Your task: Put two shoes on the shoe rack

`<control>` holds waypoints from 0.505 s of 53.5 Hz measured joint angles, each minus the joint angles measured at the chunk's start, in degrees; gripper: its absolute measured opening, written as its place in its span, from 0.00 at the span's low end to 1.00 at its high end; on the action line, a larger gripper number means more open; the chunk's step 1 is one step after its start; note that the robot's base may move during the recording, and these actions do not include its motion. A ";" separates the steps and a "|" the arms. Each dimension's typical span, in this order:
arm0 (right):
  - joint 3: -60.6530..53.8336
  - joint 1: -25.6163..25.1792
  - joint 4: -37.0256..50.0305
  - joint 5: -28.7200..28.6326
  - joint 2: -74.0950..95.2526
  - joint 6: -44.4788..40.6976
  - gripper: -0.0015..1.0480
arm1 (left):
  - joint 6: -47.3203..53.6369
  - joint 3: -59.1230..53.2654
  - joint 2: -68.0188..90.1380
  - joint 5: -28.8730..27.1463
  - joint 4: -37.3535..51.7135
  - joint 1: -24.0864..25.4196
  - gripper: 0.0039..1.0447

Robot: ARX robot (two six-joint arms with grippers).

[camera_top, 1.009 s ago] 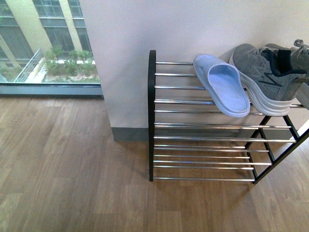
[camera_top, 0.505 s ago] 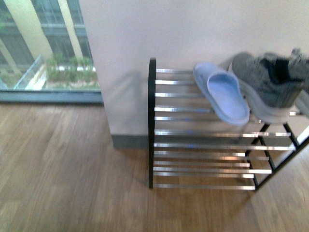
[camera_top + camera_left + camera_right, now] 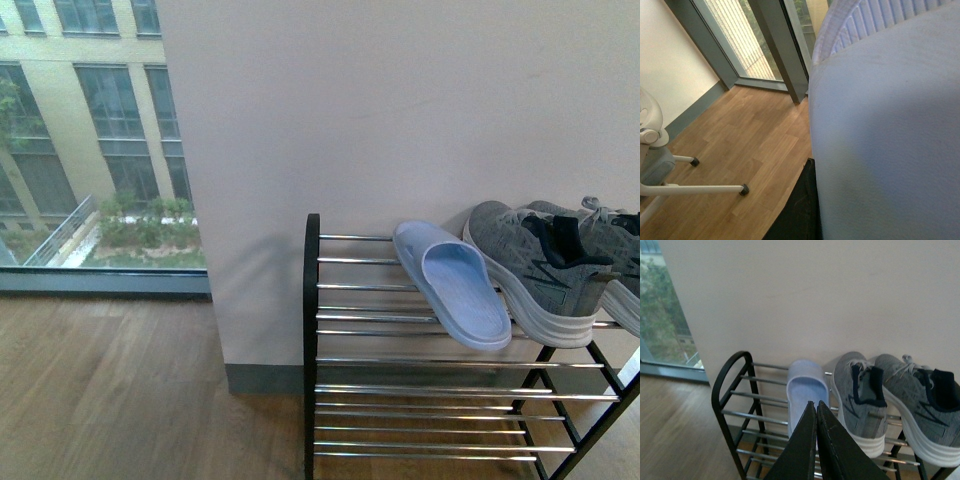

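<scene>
View has risen; three shoes (image 3: 535, 268) on shoe rack (image 3: 420, 362).

In the front view, the right frame edge cuts off the second sneaker (image 3: 612, 240), leaving only its toe and laces, and the shoe rack (image 3: 312, 340) runs out of the lower right of the frame, its lowest bars cropped. The nearer sneaker (image 3: 535, 265) hides much of its partner. In the left wrist view, a pale blue-white ribbed surface (image 3: 885, 125) fills the right of the frame, too close to identify. In the right wrist view, the closed jaws cover the slipper (image 3: 807, 392) heel.
</scene>
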 joint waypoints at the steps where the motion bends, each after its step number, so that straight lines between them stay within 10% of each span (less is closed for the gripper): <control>1: -0.22 0.00 -0.24 0.02 -0.37 0.02 0.02 | 0.00 0.00 0.00 0.00 0.02 0.00 0.02; 27: -5.68 0.13 -16.06 0.28 -22.14 0.02 0.02 | 0.00 0.00 0.00 -0.04 0.02 0.00 0.02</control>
